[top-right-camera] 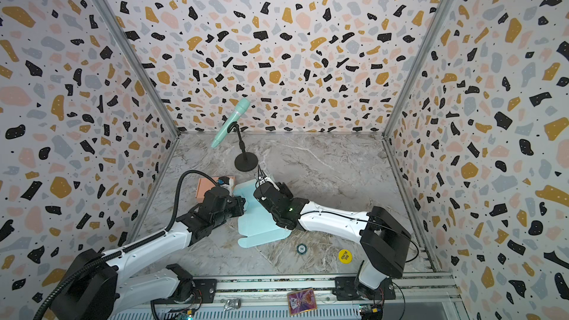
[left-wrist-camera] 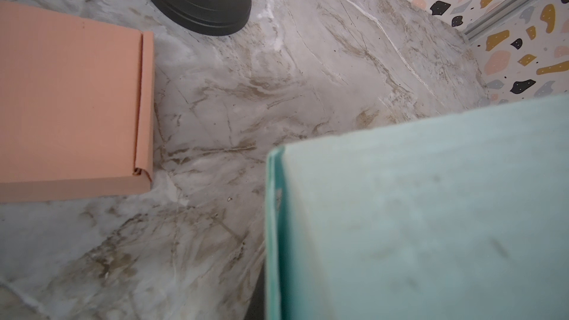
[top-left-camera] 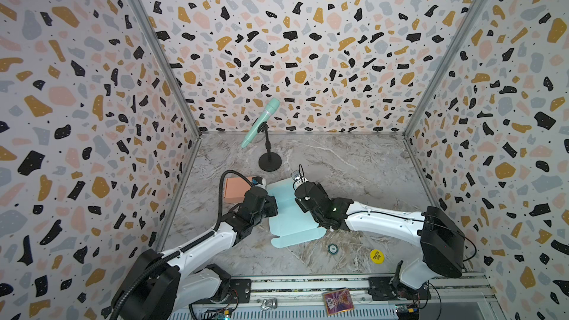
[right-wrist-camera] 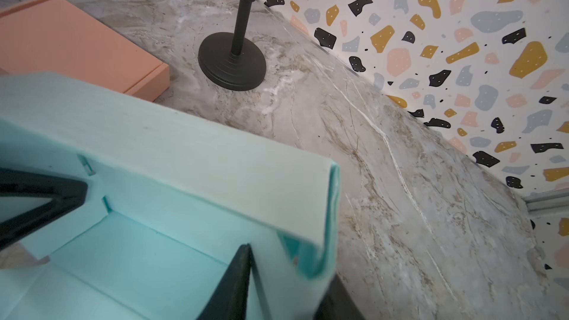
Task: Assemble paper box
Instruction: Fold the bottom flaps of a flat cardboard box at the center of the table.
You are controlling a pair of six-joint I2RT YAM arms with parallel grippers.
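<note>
The left end effector [top-left-camera: 272, 203] is pressed together at the left edge of the teal box [top-left-camera: 288, 220], whose folded wall fills much of the left wrist view [left-wrist-camera: 431, 210]; the pictures do not show whether any card sits between its jaws. The right end effector [right-wrist-camera: 277, 275] straddles a raised wall of the box, one black finger [right-wrist-camera: 234, 281] inside and the other outside, with the jaws part-way spread; whether they pinch the wall cannot be told. In both top views the box lies half-formed on the marble surface [top-left-camera: 354, 161] between the two arms, its near flaps still flat [top-right-camera: 261, 235]. Just left of it lies a closed orange box [top-left-camera: 235, 189]. Behind both stands a black stand [top-left-camera: 270, 161] carrying a mint microphone [top-left-camera: 261, 121]. Near the front edge lie a small chip [top-left-camera: 332, 248] and a yellow disc [top-left-camera: 377, 256].
</note>
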